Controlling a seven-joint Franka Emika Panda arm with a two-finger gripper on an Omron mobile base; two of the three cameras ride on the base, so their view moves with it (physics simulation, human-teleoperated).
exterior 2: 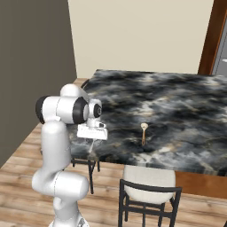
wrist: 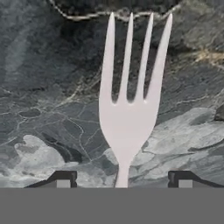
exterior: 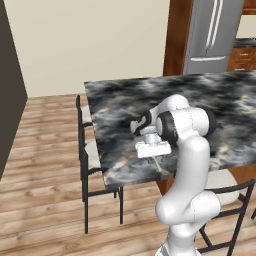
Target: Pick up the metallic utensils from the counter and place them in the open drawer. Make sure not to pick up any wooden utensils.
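The gripper [wrist: 122, 180] stands spread around one silver fork [wrist: 129, 105], fingertips apart from it; one wooden spoon [exterior 2: 143, 132] lies on the counter [exterior 2: 186, 102].

One silver fork [wrist: 127, 113], one wooden spoon [exterior 2: 143, 132], one stone counter [exterior 2: 177, 106], three chairs [exterior 2: 148, 188], one fridge [exterior: 212, 35].

Fork [wrist: 127, 109] lying on the counter [wrist: 39, 87] directly beneath the claw [wrist: 124, 179], its handle between the fingertips, tines pointing away.

Base cams share counter [exterior: 120, 105]; hand cam close, facing down.
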